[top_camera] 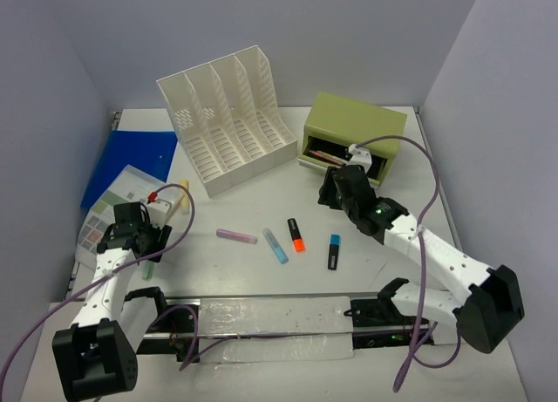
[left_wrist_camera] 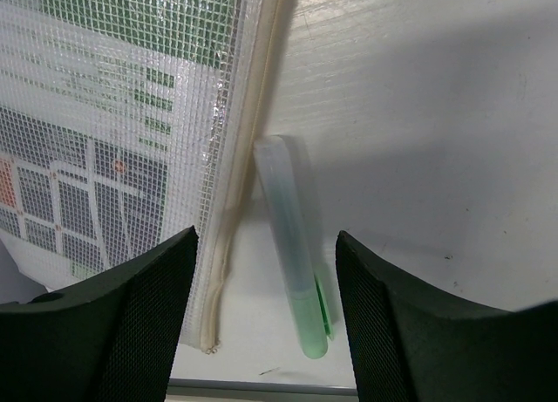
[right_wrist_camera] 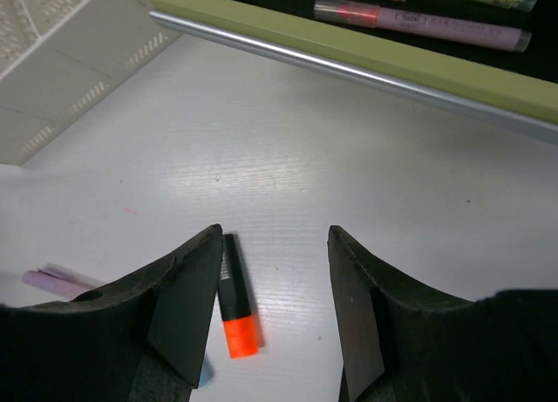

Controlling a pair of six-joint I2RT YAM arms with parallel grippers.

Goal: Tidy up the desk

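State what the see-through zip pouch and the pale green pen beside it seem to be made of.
The see-through zip pouch looks like soft clear vinyl with a white grid mesh, faintly glossy; printed sheets show through, and cream fabric tape edges it. The pale green pen is probably smooth frosted plastic: its cap is cloudy and translucent.

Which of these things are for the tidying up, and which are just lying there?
Part of the tidying: the desk; green highlighter, framed by the open left pincer; orange marker; light blue marker; purple marker; dark blue marker; green drawer box, open, pens inside.
Likely just lying about: white file rack; blue folder; mesh pouch; purple cables.
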